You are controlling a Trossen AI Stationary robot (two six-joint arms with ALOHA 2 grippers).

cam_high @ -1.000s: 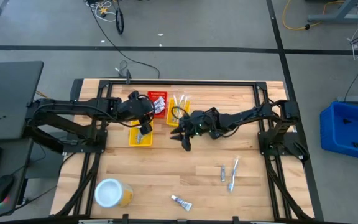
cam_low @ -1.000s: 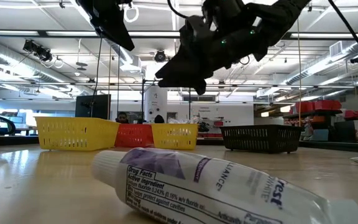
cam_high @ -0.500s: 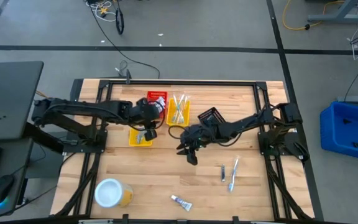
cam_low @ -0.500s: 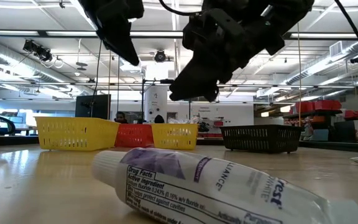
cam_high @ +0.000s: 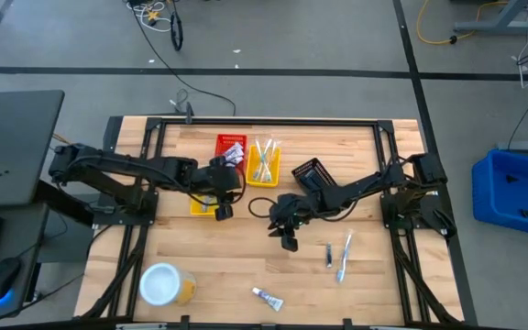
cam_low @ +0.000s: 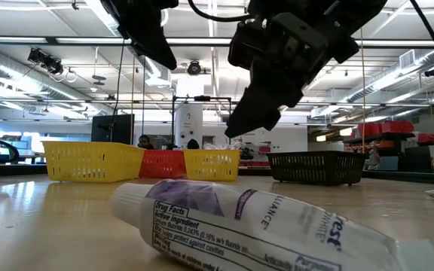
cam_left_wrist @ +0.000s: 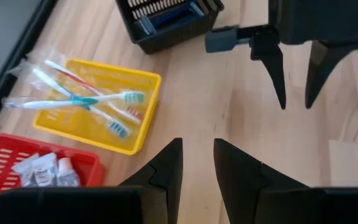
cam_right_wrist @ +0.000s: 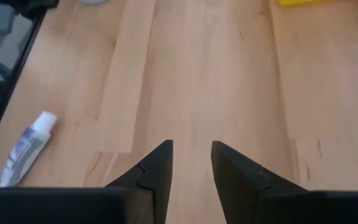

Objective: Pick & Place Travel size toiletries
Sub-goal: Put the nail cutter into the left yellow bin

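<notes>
A white toothpaste tube (cam_high: 267, 298) lies flat near the table's front edge, and fills the foreground of the low view (cam_low: 262, 226). A dark razor (cam_high: 328, 256) and a toothbrush (cam_high: 345, 257) lie on the wood at the right front. My right gripper (cam_high: 287, 240) hangs open above bare wood mid-table, slanting down, with the tube (cam_right_wrist: 22, 150) off to its side. My left gripper (cam_high: 218, 209) is open and holds nothing, above the near end of a yellow basket (cam_high: 204, 203). In the left wrist view, several toothbrushes lie in another yellow basket (cam_left_wrist: 95, 106), and small tubes in a red basket (cam_left_wrist: 42, 171).
A black basket (cam_high: 308, 172) stands behind my right arm. A white-topped yellow round container (cam_high: 165, 284) sits at the front left. Bare wood lies between the baskets and the loose items. Black frame rails run along the table's left, right and far sides.
My right gripper has moved toward the table's near edge and a little lower, tipping its fingers further down. My left gripper has shifted toward the near edge and slightly right, sinking a little over the yellow basket. Nothing on the table has moved.
</notes>
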